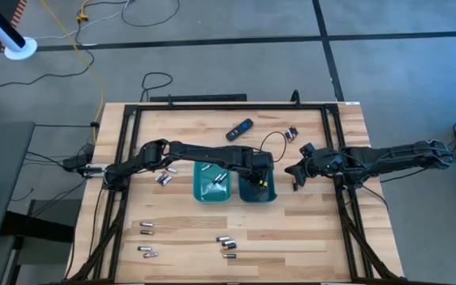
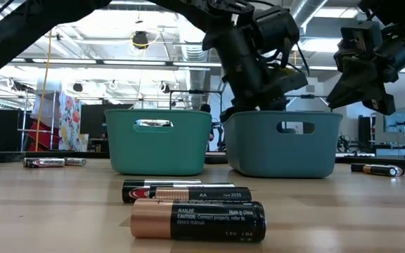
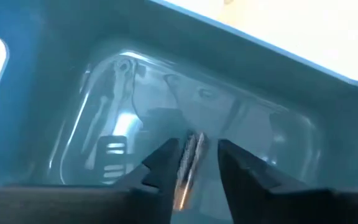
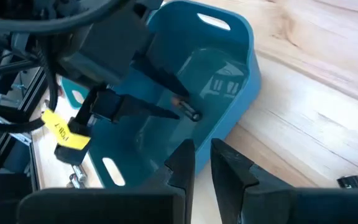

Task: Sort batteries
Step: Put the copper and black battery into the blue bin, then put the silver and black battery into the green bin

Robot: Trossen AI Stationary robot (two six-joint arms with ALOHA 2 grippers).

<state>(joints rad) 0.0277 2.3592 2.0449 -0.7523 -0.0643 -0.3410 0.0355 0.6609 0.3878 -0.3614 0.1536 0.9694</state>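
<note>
From above, two teal trays are seen side by side at the middle of the table, and the right-hand tray (image 1: 257, 190) is the landmark here. The left gripper (image 1: 258, 179) is reached across and hung directly over that tray, while the right gripper (image 1: 298, 172) is parked just beside the tray's far-right side, over bare wood. Loose batteries (image 1: 226, 242) are scattered well apart from the tray toward the near edge, a few more lie beyond the left tray (image 1: 212, 183), which itself already holds some silvery cells, and a black remote (image 1: 240, 129) lies farther back.

At table height, the right-hand tray (image 2: 283, 144) is seen with the left gripper (image 2: 259, 95) dipped to its rim — the right gripper (image 2: 363, 88) is held higher, off to the side. A dark, copper-ended cell (image 2: 197, 220) lies close to the camera.

Through the left wrist, the tray floor (image 3: 104, 93) fills the picture and a battery (image 3: 189, 163) is seen between the left gripper (image 3: 194, 163) fingers, its long axis running along the fingers. The fingers are spread slightly wider than the cell, so a release is judged to be under way — whether contact remains cannot be told.

From the right wrist, the same battery (image 4: 187, 112) is seen at the left arm's fingertips, above the tray floor. The right gripper (image 4: 202, 163) is seen with a narrow gap and nothing in it. The left arm is plainly the nearer; the drop lies straight below.
</note>
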